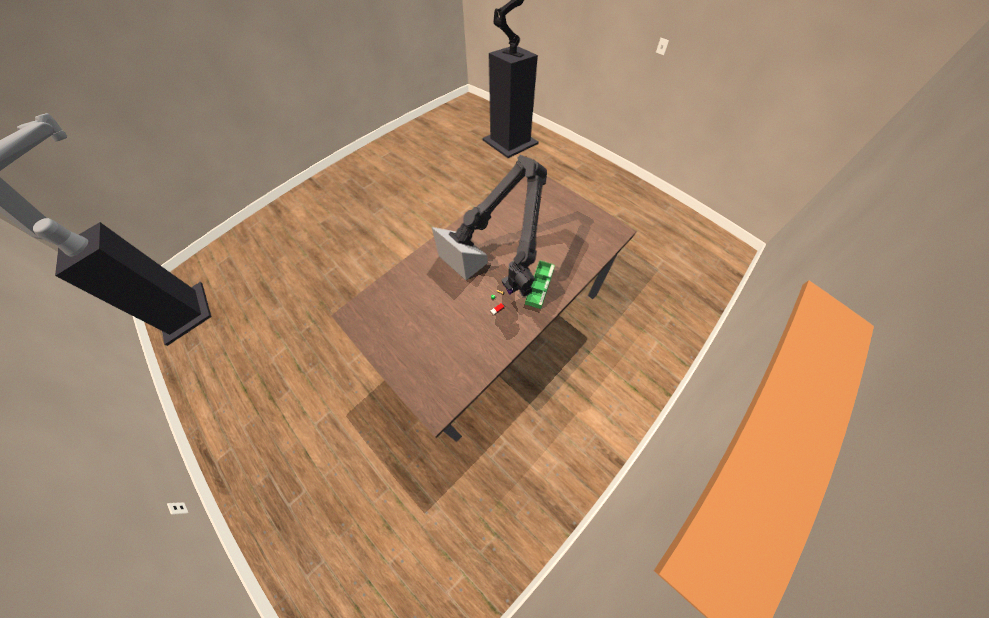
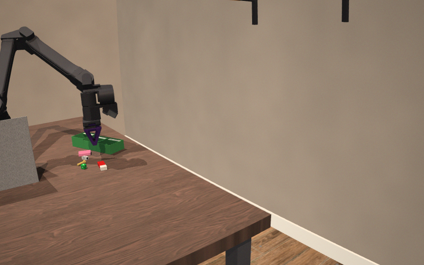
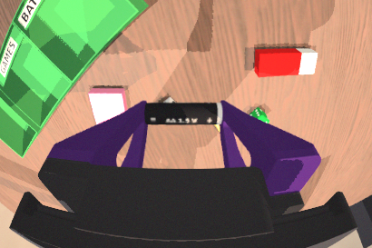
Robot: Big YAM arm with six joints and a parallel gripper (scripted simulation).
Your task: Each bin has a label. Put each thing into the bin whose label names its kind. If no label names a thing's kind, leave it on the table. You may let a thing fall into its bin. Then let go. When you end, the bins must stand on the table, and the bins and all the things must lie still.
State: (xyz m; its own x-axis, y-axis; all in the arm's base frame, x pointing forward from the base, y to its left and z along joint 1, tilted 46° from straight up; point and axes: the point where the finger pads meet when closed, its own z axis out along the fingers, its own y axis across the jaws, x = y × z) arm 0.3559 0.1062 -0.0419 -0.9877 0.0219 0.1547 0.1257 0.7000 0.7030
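My gripper [image 1: 509,289] [image 2: 94,143] is shut on a black AA battery [image 3: 181,114], held crosswise above the table beside the bins. The joined green bins include one labelled BATTERIES [image 3: 86,6] and one labelled GAMES [image 3: 38,65]; the third bin's label [image 3: 18,123] is out of the wrist view. A red block with a white end [image 1: 497,309] [image 2: 101,165] [image 3: 278,63], a green die [image 1: 492,297] [image 2: 83,166] [image 3: 259,114], a yellow peg-like piece [image 1: 499,291] [image 2: 81,163], a pink-and-white block [image 2: 84,152] [image 3: 107,104] and a small white piece [image 2: 85,158] [image 3: 169,100] lie on the table.
A grey upright panel [image 1: 459,253] [image 2: 6,154] stands on the table near the arm's base. The table's long edge [image 1: 517,356] runs past the bins. Two other arms stand on dark pedestals [image 1: 512,99] [image 1: 129,280] away from the table.
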